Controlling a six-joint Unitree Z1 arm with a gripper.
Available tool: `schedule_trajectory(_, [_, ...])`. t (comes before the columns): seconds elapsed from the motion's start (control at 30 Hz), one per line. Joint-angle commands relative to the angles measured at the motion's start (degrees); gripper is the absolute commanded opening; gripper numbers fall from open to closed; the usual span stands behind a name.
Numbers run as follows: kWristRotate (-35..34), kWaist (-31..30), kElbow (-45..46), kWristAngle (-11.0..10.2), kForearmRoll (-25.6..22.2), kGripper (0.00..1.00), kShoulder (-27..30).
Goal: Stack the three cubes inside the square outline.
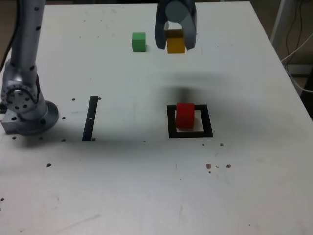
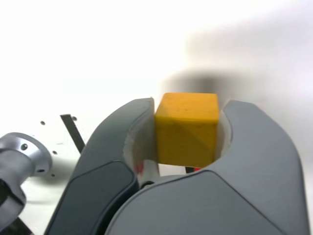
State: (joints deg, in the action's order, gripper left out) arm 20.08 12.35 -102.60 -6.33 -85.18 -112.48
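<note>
The claw (image 1: 176, 43) is closed on the yellow cube (image 1: 176, 42), one finger against each of two opposite sides, so the gap between the fingers is just the cube's width. In the wrist view the cube sits between the fingertips, with two of its faces showing, and a little red and black shows past it, low between the fingers. The claw holds the cube up off the white table (image 1: 122, 196), and a blurred shadow lies on the tabletop beneath.

The red cube (image 1: 185, 116) stands inside the black square outline (image 1: 207, 121), toward the exterior view's left side of the white centre, with white showing on its right. Nothing is stacked on the red cube. The green cube (image 1: 139, 42) stands alone on the table, to the exterior view's left of the claw and well apart from the square.

Farther to the exterior view's left lies a straight black strip (image 1: 90, 118), and beyond it the arm's round grey base (image 1: 33, 116) stands on the table. Small dark specks are scattered over the surface. Between the held cube and the red cube, the exterior view shows only tabletop and shadow; no object stands in the way there.
</note>
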Motion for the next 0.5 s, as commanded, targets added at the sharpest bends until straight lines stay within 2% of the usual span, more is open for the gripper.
schedule_trajectory(0.0, [-2.04,-2.23,1.35,0.45,0.59,0.24,1.37])
schedule_trajectory(0.47, [-13.84,-13.72,5.91,2.43,3.12,0.24,2.85])
